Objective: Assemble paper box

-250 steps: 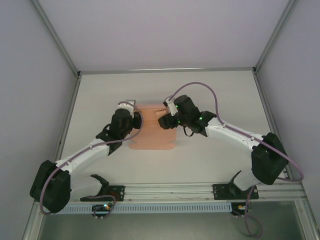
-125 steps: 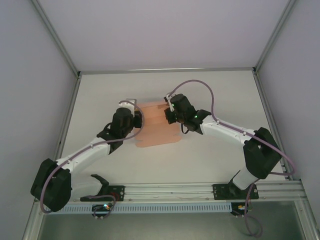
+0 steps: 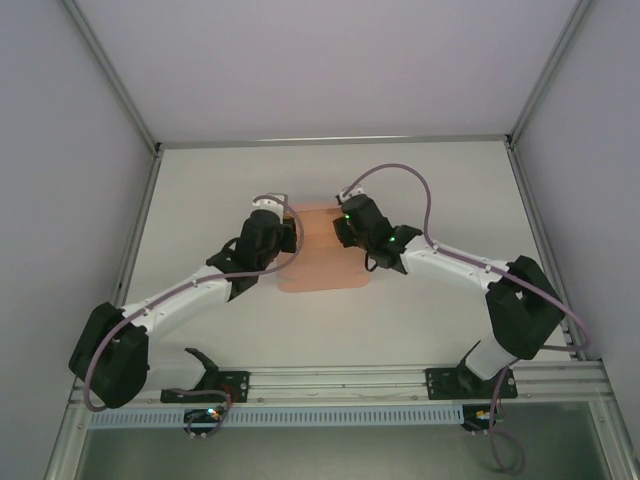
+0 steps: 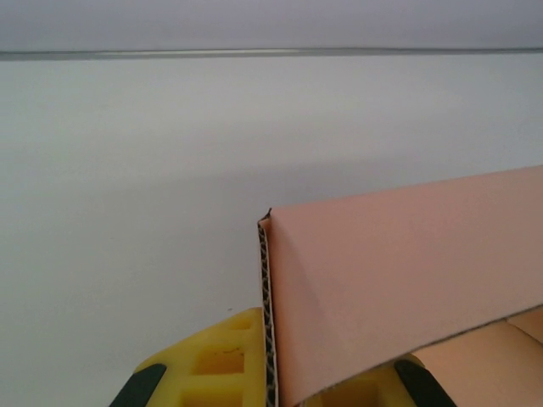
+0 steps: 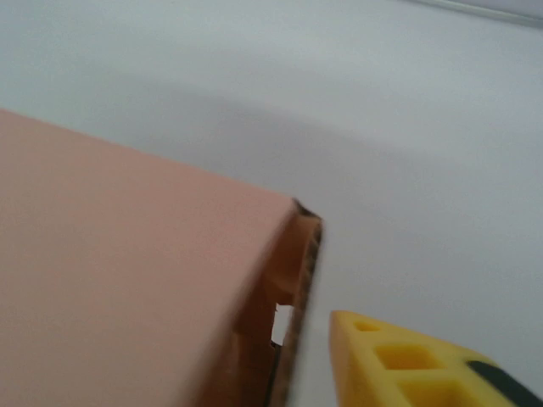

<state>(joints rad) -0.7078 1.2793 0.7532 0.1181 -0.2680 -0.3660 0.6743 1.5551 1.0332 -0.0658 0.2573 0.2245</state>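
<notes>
Top view: 2 arms reach in from the near corners and bend toward the centre of the table (image 3: pixel 440 180), elbows out, both wrists raised. 1 paper box (image 3: pixel 322 262) lies approx. in the middle, between them. The left gripper (image 3: pixel 284 226) is at the far left edge of the box and the right gripper (image 3: pixel 338 228) at its far right edge. The wrist bodies and purple cables (image 3: pixel 400 166) cover the contact places.

Left wrist view: 2 yellow fingers (image 4: pixel 212 373) are pressed tight on a raised card wall of the box, with its corrugated edge between them.

Right wrist view: 1 yellow finger (image 5: pixel 399 369) sits just right of the box's folded edge, with a small gap, not touching. The 2nd finger is hidden, but this gripper is partly open.
</notes>
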